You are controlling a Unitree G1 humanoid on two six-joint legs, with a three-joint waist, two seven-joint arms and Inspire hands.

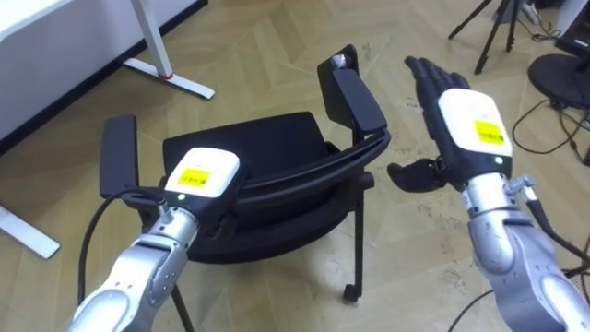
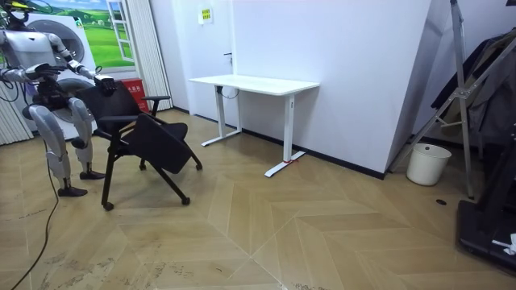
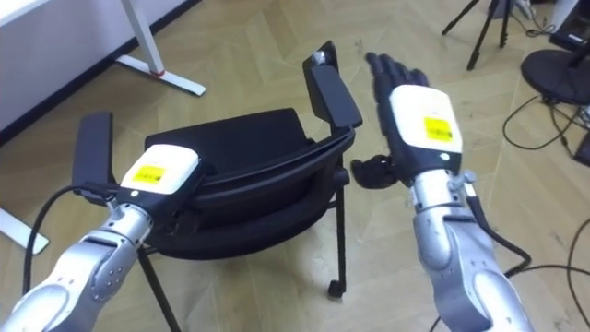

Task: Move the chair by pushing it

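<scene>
Black padded chair (image 1: 267, 138) with two armrests and thin black legs on casters is seen from behind, low and centre in the eye views, seat facing away from the robot. It stands on the light herringbone wood floor (image 1: 258, 46).

Left hand (image 1: 198, 175) is laid on the top edge of the curved backrest (image 1: 304, 171), towards its left end, just right of the left armrest (image 1: 118, 152). Its front is lost against the black backrest, so whether it grips cannot be told.

Right hand (image 1: 466, 124) is held flat and spread, thumb stuck out to the left, in the air just right of the right armrest (image 1: 355, 97). It is close to the backrest's right end but no contact is seen, and nothing is held.

In the room view the robot is stood at the far left, upright, directly behind the chair, both arms raised to it. White rectangular desk (image 2: 254, 83) on white legs is placed against the far wall, well apart from the chair. White round bucket (image 2: 427, 163) is set by the wall on the right. Black tripod (image 1: 489, 32) and black floor cables (image 1: 553, 111) are seen far right.
</scene>
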